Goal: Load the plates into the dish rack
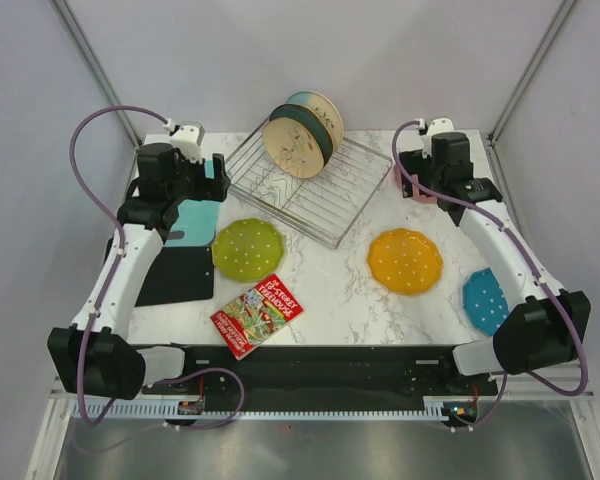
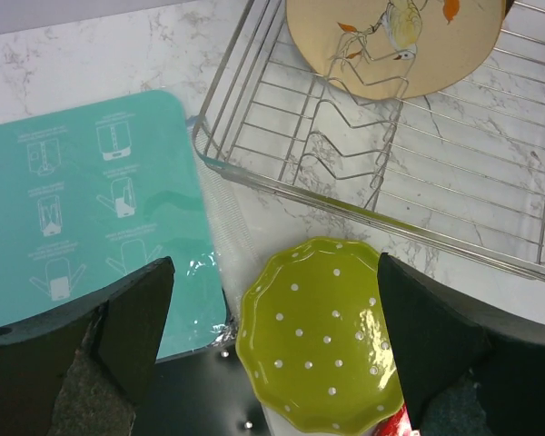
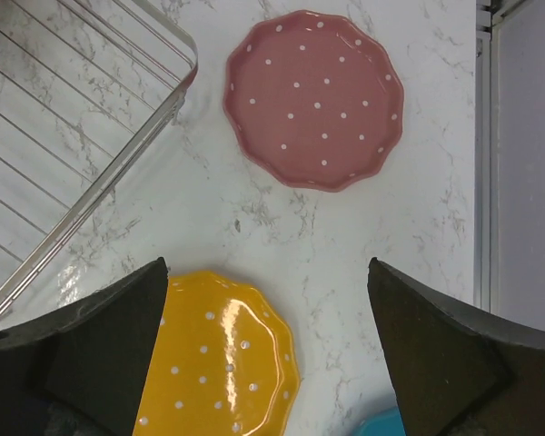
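Rack (image 1: 310, 190), likely unfixed, could shift if bumped. Green plate (image 2: 322, 341) lies flat just in front of it, orange plate (image 3: 218, 363) and pink plate (image 3: 313, 98) to its right; thin flat rims may slip. Left gripper (image 2: 272, 265) and right gripper (image 3: 265, 265) gape wide, empty.

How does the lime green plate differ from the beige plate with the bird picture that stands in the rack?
The lime green plate lies flat on the table; the beige plate stands on edge in the dish rack. The lime green plate has a scalloped rim and white dots; the beige plate has a smooth rim and a bird drawing. Both are round.
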